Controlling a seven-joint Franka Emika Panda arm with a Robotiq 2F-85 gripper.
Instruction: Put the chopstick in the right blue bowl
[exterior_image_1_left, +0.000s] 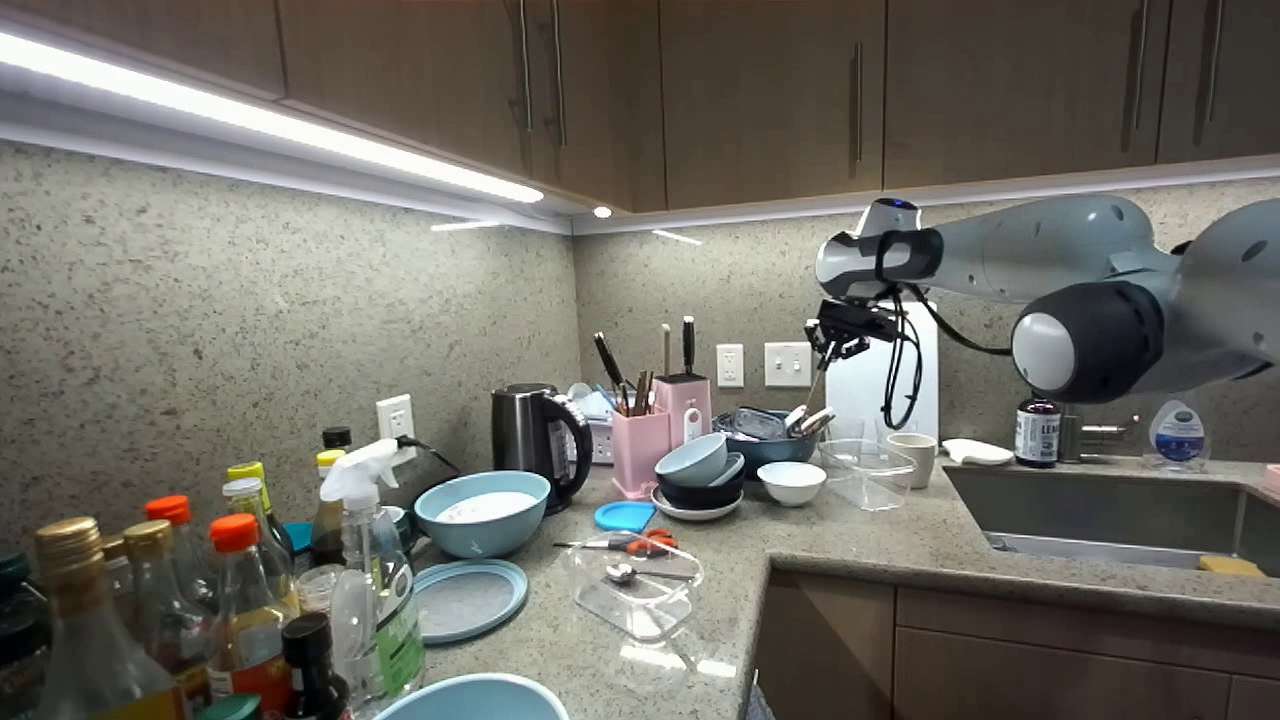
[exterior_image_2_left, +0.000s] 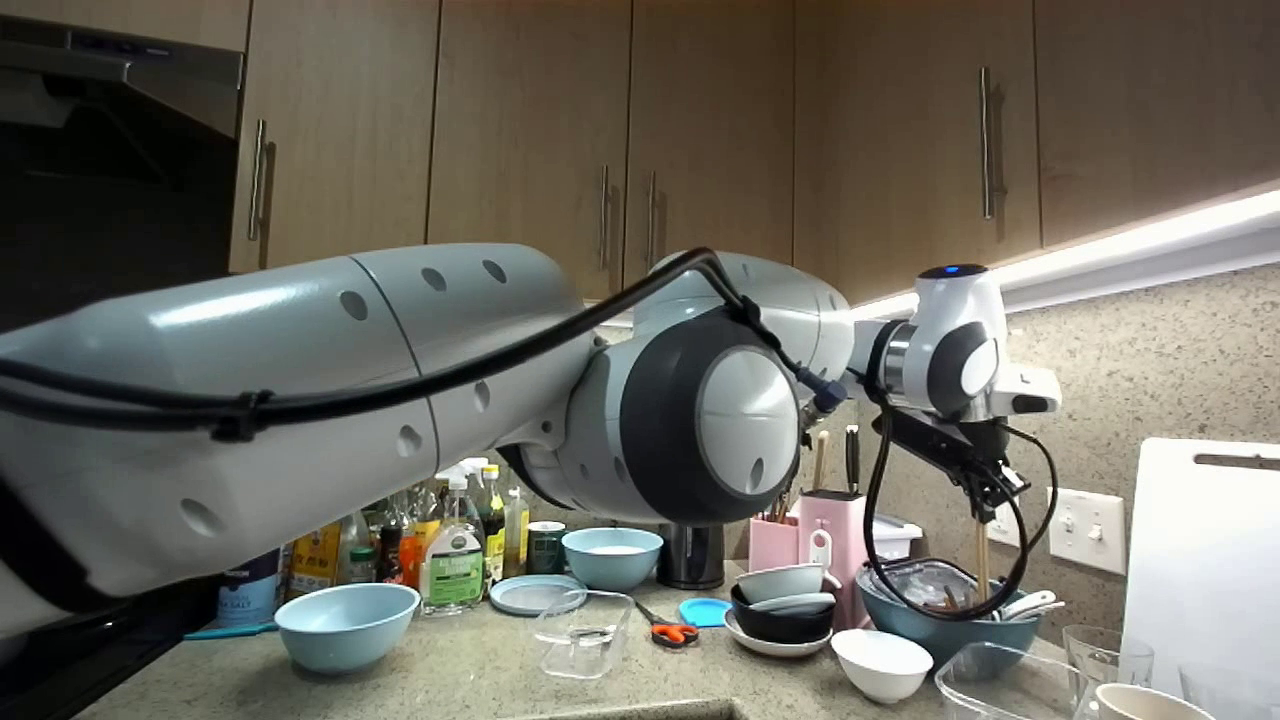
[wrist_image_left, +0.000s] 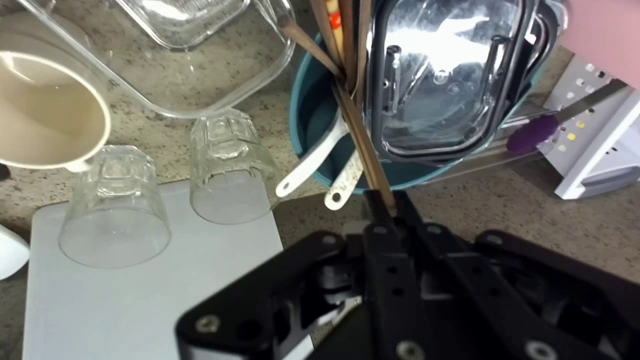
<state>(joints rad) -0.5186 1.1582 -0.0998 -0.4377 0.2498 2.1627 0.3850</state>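
Note:
My gripper (wrist_image_left: 393, 201) is shut on the upper end of a wooden chopstick (wrist_image_left: 366, 150). In the wrist view it may be a pair lying side by side. In both exterior views the gripper (exterior_image_1_left: 828, 350) (exterior_image_2_left: 982, 508) holds the chopstick (exterior_image_1_left: 816, 385) (exterior_image_2_left: 983, 550) steeply downward over a dark-teal bowl (exterior_image_2_left: 972, 640) full of dishes. Its lower end is among utensils there; I cannot tell if it touches. The right light-blue bowl (exterior_image_1_left: 490, 535) (exterior_image_2_left: 612, 572), with a white thing inside, stands beside the black kettle (exterior_image_1_left: 522, 430). It is outside the wrist view.
A second light-blue bowl (exterior_image_1_left: 480, 695) (exterior_image_2_left: 346, 638) stands apart. A flat blue plate (exterior_image_1_left: 470, 605), clear container (exterior_image_1_left: 640, 610), stacked bowls (exterior_image_1_left: 703, 490), pink knife block (exterior_image_1_left: 684, 400), white bowl (exterior_image_1_left: 791, 485) and bottles (exterior_image_1_left: 240, 600) line the counter. Glasses (wrist_image_left: 115, 210) and white handles (wrist_image_left: 312, 160) surround the teal bowl.

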